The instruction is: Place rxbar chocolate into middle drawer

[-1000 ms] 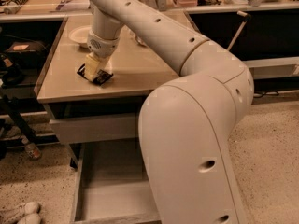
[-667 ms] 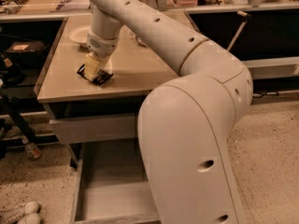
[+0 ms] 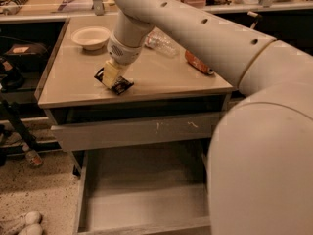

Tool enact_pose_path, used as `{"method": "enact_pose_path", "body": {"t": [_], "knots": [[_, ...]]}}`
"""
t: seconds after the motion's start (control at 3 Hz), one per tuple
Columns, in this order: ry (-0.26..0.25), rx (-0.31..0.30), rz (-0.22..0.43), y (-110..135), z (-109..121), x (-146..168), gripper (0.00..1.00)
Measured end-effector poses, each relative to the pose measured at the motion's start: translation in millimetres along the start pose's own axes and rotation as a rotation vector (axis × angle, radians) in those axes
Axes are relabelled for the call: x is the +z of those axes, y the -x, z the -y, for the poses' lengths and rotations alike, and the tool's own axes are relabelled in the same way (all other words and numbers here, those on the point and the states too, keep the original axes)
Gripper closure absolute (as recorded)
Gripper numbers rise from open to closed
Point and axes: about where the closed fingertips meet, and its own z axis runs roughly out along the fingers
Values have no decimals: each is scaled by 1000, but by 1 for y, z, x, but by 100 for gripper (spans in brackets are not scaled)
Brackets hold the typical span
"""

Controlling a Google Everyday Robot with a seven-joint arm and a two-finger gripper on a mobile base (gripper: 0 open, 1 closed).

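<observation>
The rxbar chocolate point(image 3: 123, 85), a small flat black wrapped bar, is held in my gripper just above the grey table top point(image 3: 161, 80) near its front left. My gripper point(image 3: 111, 75) points down onto the bar and covers its middle, so only the bar's two ends show. The middle drawer point(image 3: 142, 204) stands pulled open below the table, with a bare grey floor. My arm's big white body point(image 3: 264, 155) hides the drawer's right side.
A white bowl point(image 3: 90, 37), a clear plastic bottle point(image 3: 160, 41) and an orange can point(image 3: 198, 62) on its side lie on the table. A shut drawer front with white scuffs point(image 3: 146, 131) sits above the open drawer. Black gear point(image 3: 14, 67) stands at the left, and a white object point(image 3: 22, 223) lies on the floor.
My arm now hides less of the view. My gripper stays on the bar and has moved it a little to the right, and the drawer stays open.
</observation>
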Motion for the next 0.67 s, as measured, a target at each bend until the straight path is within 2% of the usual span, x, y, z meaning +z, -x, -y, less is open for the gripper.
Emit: {"method": "enact_pose_path", "body": {"t": [0.33, 0.67], "knots": [[0, 68, -10, -82, -36, -15, 100], [-6, 62, -4, -82, -37, -18, 100]]}}
